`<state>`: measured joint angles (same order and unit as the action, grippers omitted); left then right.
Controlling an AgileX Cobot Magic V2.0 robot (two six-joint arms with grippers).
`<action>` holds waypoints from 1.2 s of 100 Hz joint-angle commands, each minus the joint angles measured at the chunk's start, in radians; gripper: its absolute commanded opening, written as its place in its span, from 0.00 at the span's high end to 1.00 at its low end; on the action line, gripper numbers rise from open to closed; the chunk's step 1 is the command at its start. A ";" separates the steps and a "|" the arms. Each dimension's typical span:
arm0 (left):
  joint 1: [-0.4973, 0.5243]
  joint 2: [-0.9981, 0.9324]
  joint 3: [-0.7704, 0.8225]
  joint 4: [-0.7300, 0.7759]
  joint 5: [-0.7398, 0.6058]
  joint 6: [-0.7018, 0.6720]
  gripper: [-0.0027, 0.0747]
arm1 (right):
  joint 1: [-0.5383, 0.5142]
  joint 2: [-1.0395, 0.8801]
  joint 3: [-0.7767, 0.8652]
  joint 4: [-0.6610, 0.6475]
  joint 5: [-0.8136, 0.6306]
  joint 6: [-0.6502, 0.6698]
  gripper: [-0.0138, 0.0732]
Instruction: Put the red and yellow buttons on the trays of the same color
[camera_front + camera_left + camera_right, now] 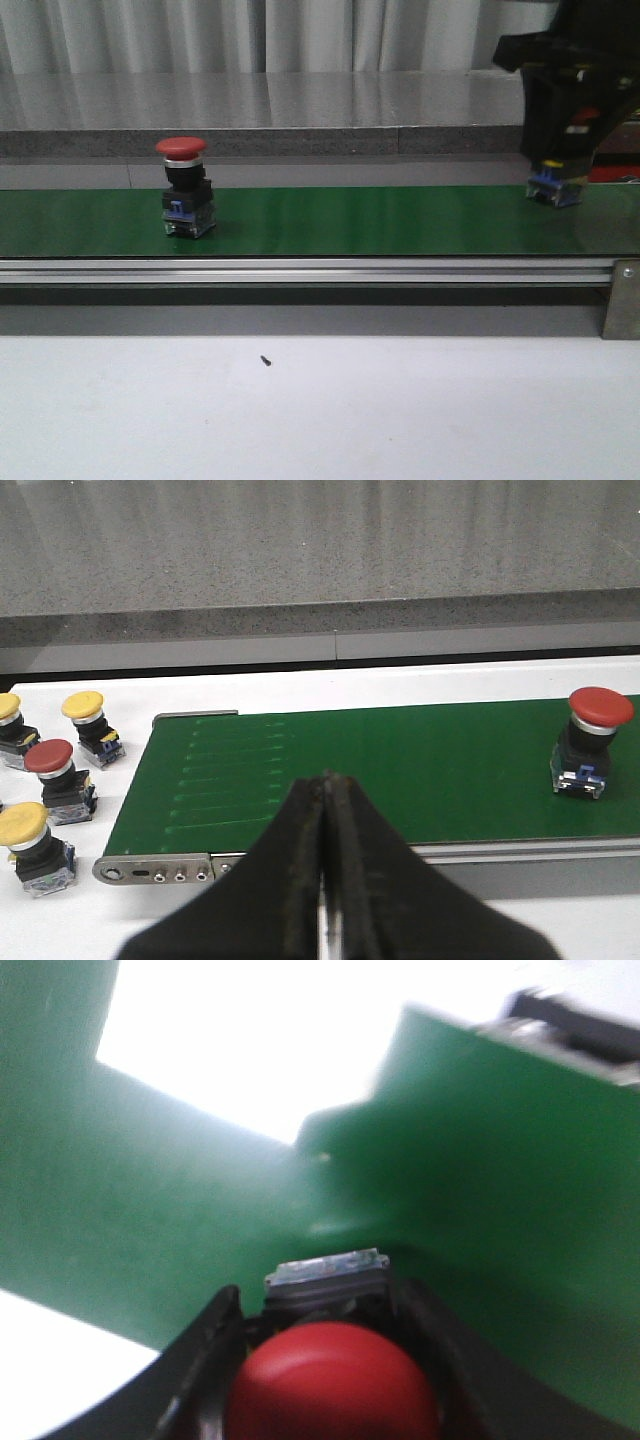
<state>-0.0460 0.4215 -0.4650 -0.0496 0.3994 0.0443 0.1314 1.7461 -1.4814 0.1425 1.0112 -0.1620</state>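
Note:
A red button (185, 190) with a black and blue base stands upright on the green belt (350, 220), left of middle; it also shows in the left wrist view (590, 742). My right gripper (556, 172) is at the belt's far right, shut on another red button (330, 1385). That button's red cap sits between the fingers (205, 1345) and its base (555, 188) hangs at or just above the belt. My left gripper (325, 780) is shut and empty, above the belt's near rail, and is out of the front view. A red strip (615, 165) behind the right gripper may be the red tray.
Beside the belt's end, on the white table, stand two yellow buttons (88, 720) (28, 835), a red button (55, 772) and part of another yellow button (8, 720). An aluminium rail (300, 270) runs along the belt's front. A grey ledge (250, 140) lies behind it.

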 commanded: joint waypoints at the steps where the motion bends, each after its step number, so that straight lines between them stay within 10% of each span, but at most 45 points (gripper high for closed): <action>1: -0.009 0.004 -0.027 -0.005 -0.077 0.000 0.99 | -0.075 -0.054 -0.086 -0.012 0.015 -0.002 0.68; 39: -0.009 0.004 -0.027 -0.005 -0.077 0.000 0.99 | -0.404 0.058 -0.214 -0.011 -0.010 -0.051 0.68; 101: -0.009 0.004 -0.027 -0.009 -0.077 0.000 0.99 | -0.418 0.360 -0.385 -0.007 -0.043 -0.050 0.67; 120: -0.009 0.004 -0.027 -0.009 -0.077 0.000 0.99 | -0.418 0.364 -0.385 -0.007 -0.042 -0.050 0.44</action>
<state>-0.0460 0.4215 -0.4650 -0.0496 0.3994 0.0443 -0.2821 2.1720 -1.8322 0.1300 0.9909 -0.2014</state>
